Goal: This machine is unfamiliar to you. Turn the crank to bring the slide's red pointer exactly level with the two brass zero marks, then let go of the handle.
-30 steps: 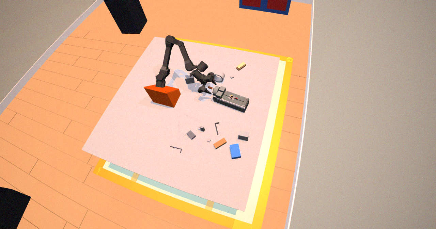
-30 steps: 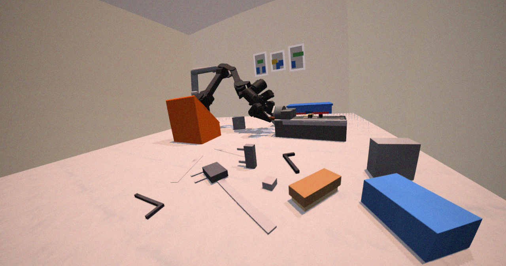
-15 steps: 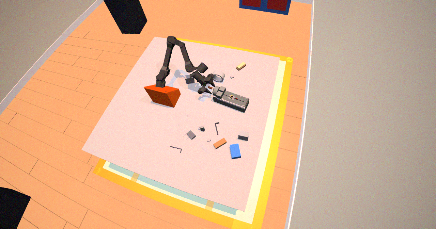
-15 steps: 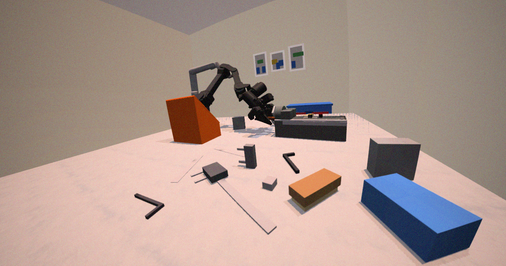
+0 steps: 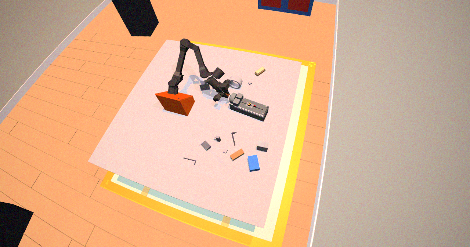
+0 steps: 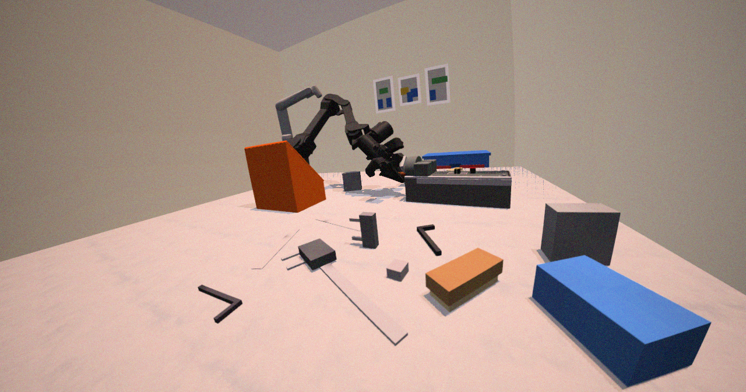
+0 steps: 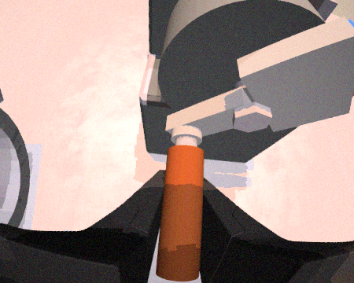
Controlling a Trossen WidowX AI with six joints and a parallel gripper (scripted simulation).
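My gripper (image 5: 226, 95) (image 6: 401, 176) (image 7: 178, 178) is shut on the crank's orange handle (image 7: 182, 220), with one dark finger on each side. The handle's outer end shows below the fingertips in the wrist view. The grey crank arm (image 7: 303, 79) slants up to the right from the handle, across the round hub (image 7: 208, 51). The dark machine (image 5: 246, 113) (image 6: 457, 193) stands on the table. On its top, the red pointer (image 5: 254, 105) lies beyond the brass zero marks (image 5: 249, 104), on the side away from the crank. The pointer and marks are out of the wrist view.
A pale ring (image 5: 236, 78) (image 7: 24, 185) stands close beside the gripper. A small dark block (image 5: 204, 86) (image 6: 352, 181) lies behind the arm. An orange block (image 5: 237, 154) (image 6: 464, 275), a blue block (image 5: 253, 163) (image 6: 615, 306) and several small parts lie nearer the exterior camera.
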